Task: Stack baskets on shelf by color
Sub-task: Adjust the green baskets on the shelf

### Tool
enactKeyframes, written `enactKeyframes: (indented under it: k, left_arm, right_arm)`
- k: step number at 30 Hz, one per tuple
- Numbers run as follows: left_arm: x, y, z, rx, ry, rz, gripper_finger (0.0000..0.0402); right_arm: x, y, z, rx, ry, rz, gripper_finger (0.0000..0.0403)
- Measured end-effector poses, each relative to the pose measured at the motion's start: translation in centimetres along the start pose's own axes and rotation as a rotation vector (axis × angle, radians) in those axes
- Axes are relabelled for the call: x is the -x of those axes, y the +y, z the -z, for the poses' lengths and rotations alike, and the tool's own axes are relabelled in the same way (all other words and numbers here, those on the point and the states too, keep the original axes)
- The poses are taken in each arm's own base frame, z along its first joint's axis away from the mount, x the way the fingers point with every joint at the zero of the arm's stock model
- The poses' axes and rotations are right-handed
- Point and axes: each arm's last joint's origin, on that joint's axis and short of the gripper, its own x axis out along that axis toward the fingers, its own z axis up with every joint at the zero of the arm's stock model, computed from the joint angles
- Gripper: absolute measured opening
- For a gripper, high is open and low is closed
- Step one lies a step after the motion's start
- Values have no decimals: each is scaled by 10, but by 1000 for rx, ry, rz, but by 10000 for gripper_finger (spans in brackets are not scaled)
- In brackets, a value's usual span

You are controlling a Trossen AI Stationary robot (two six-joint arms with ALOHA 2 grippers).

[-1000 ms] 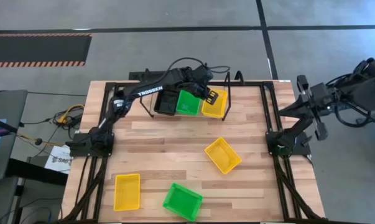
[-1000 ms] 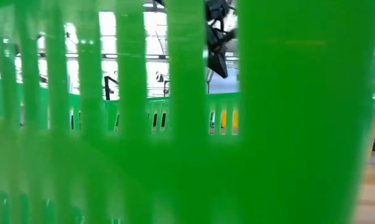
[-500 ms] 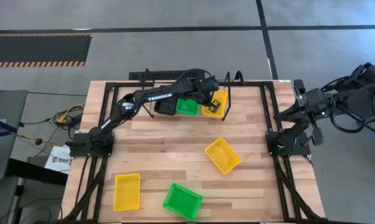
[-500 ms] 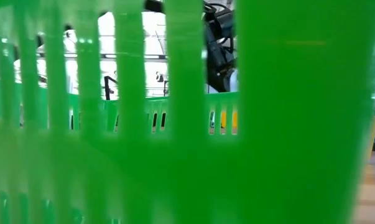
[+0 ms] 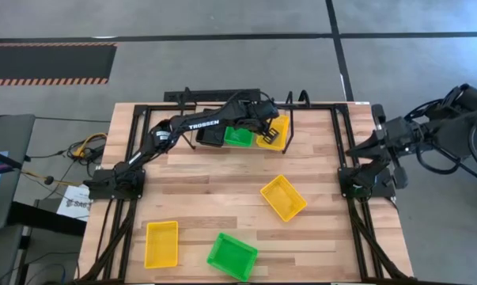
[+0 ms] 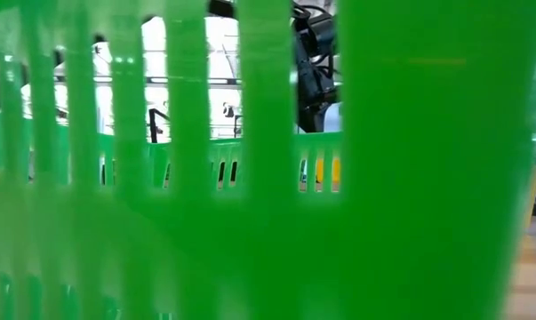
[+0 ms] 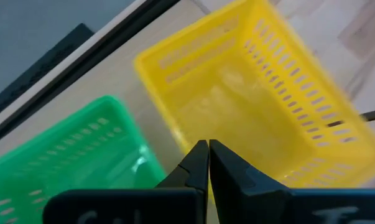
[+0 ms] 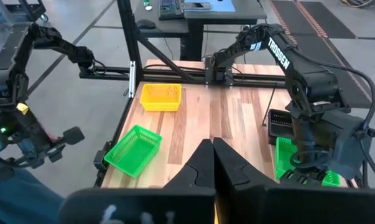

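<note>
High view, left gripper [image 5: 263, 128] jaws pressed together over shelf [image 5: 288, 119] baskets, right gripper [image 5: 378, 142] jaws likewise, over table's right edge.

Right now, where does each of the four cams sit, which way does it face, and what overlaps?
High: overhead, facing down at a slant; both arms and the shelf show.
Low: tabletop height, blocked by a green basket; an arm shows through its slats.
Left wrist: over the shelf's yellow basket and green one; own left gripper shut.
Right wrist: beside the table, facing across it; own right gripper shut, left arm visible.
Shared: high and left wrist both show the shelf's yellow basket.
</note>
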Motion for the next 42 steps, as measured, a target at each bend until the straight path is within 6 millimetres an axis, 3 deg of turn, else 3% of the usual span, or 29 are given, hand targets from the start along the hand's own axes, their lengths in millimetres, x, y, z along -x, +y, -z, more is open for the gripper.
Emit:
enactKeyframes:
  k: [21, 34, 42]
  left_arm:
    - [1, -3, -1, -66, -38, -29, 0]
    - [1, 1, 6, -106, 38, -57, 0]
    - [2, -9, -1, -101, -8, 103, 0]
  right_arm:
    - [-18, 16, -3, 35, 14, 67, 5]
    - [-25, 22, -6, 35, -6, 108, 3]
    - [-25, 22, -6, 36, -6, 109, 3]
